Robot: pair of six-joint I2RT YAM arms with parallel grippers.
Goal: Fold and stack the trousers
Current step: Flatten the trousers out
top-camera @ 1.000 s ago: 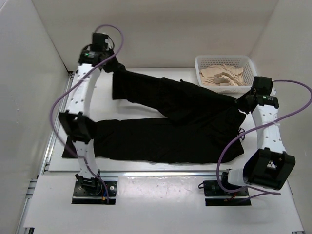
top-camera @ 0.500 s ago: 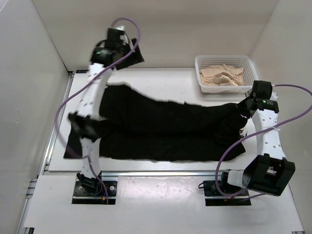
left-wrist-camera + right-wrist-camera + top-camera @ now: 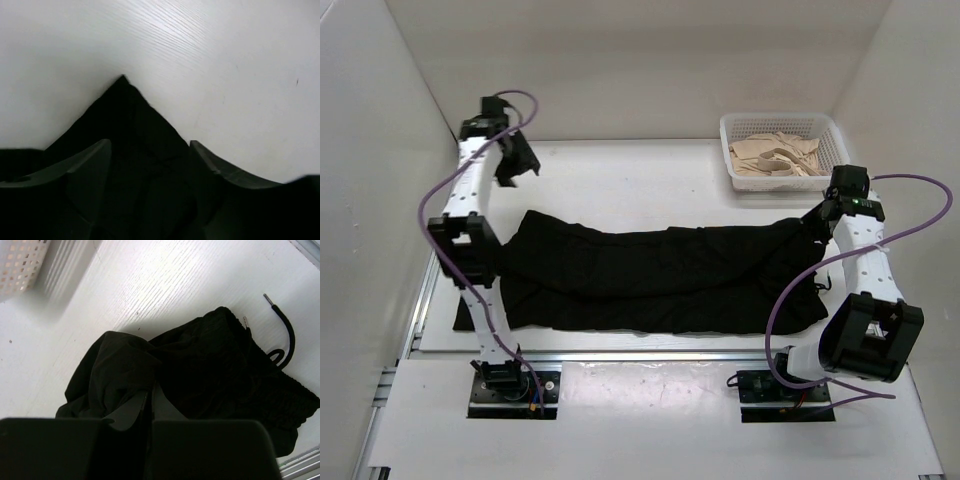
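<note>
White walls close in a white bench (image 3: pixel 620 170) on three sides, with both arm bases bolted along its near edge. Across the middle of the bench, nearer the front than the back, lie the trousers (image 3: pixel 650 275), a long black band running from the left edge almost to the right one, the legs laid one over the other and pointing left.

At the right end, the right gripper (image 3: pixel 817 222) has its fingers pressed together on a bunched fold of the waist, and the cloth rises from the bench up to it. From the right wrist view, the ribbed waistband spreads out behind the fingers, and a black drawstring (image 3: pixel 285 335) with a metal tip curls on the bench beside it.

Near the far left corner, the left gripper (image 3: pixel 515 165) hangs above the bench with its fingers (image 3: pixel 90 170) spread apart. A pointed corner of black cloth shows between them; it does not touch them.

A white plastic basket (image 3: pixel 735 130) sits in the far right corner, holding beige garments (image 3: pixel 775 155).
</note>
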